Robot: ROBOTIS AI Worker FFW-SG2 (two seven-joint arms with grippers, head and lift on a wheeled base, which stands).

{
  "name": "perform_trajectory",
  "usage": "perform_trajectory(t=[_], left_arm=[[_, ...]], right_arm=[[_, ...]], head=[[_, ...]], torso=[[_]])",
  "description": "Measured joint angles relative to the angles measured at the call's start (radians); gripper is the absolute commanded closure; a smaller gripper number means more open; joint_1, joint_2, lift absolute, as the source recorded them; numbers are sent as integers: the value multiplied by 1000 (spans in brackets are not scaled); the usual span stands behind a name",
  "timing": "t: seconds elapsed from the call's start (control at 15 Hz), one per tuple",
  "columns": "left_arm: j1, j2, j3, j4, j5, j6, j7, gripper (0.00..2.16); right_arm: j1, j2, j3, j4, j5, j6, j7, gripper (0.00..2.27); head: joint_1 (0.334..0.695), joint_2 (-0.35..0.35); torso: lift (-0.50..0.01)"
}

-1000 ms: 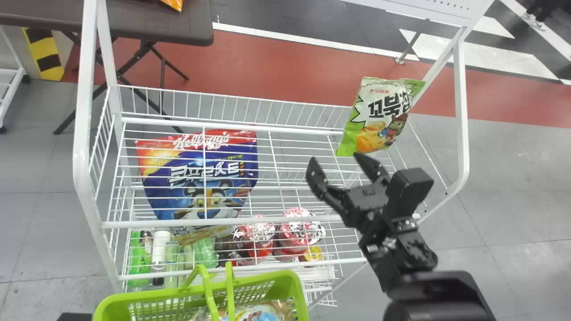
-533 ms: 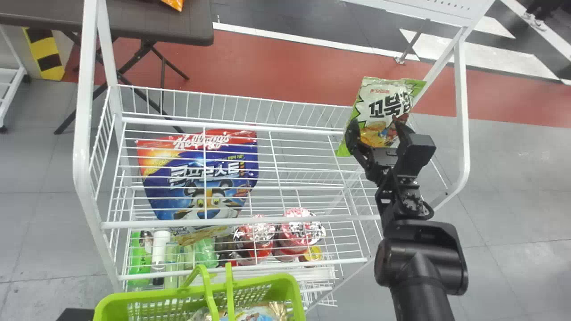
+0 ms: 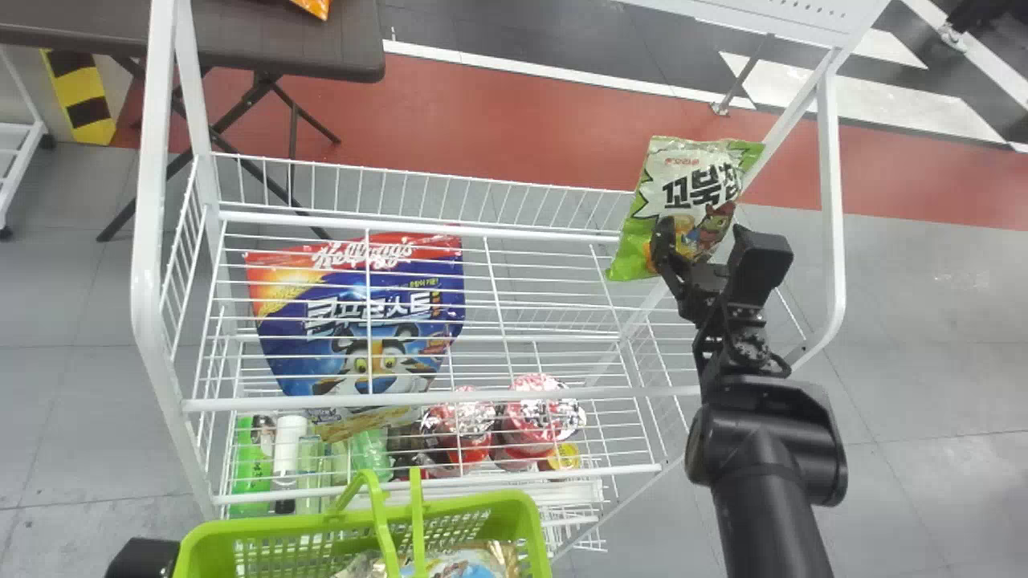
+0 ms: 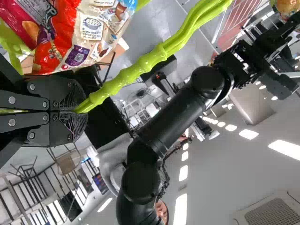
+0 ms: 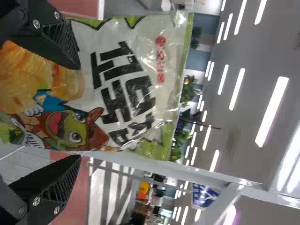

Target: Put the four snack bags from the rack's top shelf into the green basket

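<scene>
Right arm [image 3: 763, 490] extended forward, right tool [image 3: 701, 234] spread; left tool [image 3: 144, 557] (low, by bottom edge) clamped.

Right jaws [image 3: 700, 227] parted at green-white bag [image 3: 692, 168] | blue-red bag [image 3: 289, 345] in rack [image 3: 147, 241] | packet [image 3: 488, 555] in green basket [image 3: 265, 528]

The snack bag [image 3: 683, 172] is white and green, the basket [image 3: 281, 530] bright green; the cereal bag [image 3: 309, 361] is blue and red.
</scene>
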Motion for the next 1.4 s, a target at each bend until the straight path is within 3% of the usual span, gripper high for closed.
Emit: perform_trajectory(t=[0.07,0.13,0.2,0.4,0.53,0.8,1.13,1.4], left_arm=[[-1,0,0,0,0,5,0,1544],[-1,0,0,0,-1,9,0,1544],[-1,0,0,0,-1,13,1,1544],[-1,0,0,-4,-2,25,3,1544],[0,0,-1,-8,-4,32,5,1544],[-1,-1,-7,-11,-11,39,9,1544],[-1,1,-5,-11,-9,37,9,1544],[-1,2,2,-11,0,25,3,1544]], right_arm=[[-11,-7,-2,9,1,28,15,1015],[-17,-14,-4,13,-2,58,46,1784],[-18,-17,-8,14,-9,88,75,2037],[-8,-18,-34,4,-54,134,147,2165],[28,-18,-40,-29,-95,103,152,2186],[164,4,-29,-264,-189,162,187,2186],[369,54,-14,-752,-305,579,246,2186],[504,96,-55,-1150,-396,1211,311,2186]], head=[[695,-350],[695,-350],[695,-350],[695,-350],[695,-350],[695,-350],[695,-350],[695,-350]], torso=[[0],[0],[0],[0],[0],[0],[0],[0]])
